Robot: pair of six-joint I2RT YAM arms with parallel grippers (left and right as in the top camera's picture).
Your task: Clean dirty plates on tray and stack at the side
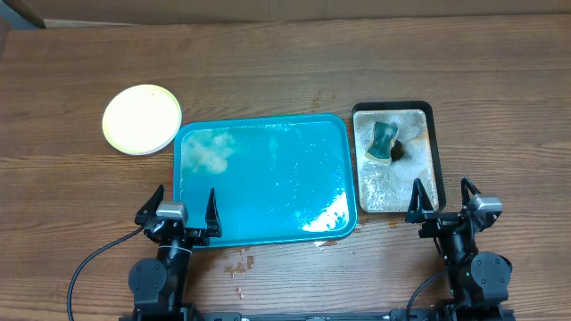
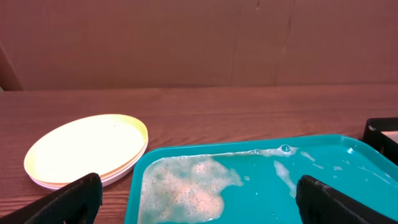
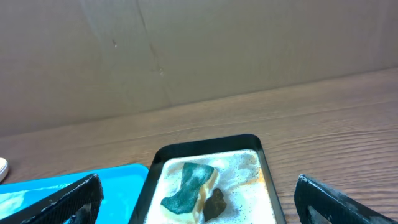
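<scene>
Teal-blue plastic at the centre of the wooden table: the tray, lying flat with a long side toward the arms, wet and glossy, carrying a patch of whitish foam in its far-left corner. Stacked off the tray on the wood, just beside that same corner: the plates, pale yellow-green on top, with further rims showing underneath in the left wrist view. Cannot tell whether the stack touches the tray's rim, nor count the plates below the top one.

Close alongside the tray on the right: a smaller black tray with a wet, stained grey bottom, holding a green sponge with a yellowish side, tilted on edge, and a dark lump touching it. On the wood near the tray's front edge: a scatter of brownish droplets.

Left gripper raised above the tray's front-left corner, fingers spread wide, pinching nothing. Right gripper at the black tray's front-right corner, likewise spread wide and empty. Black cable looping out from the left gripper. Plain brown cardboard wall behind the table in both wrist views.
</scene>
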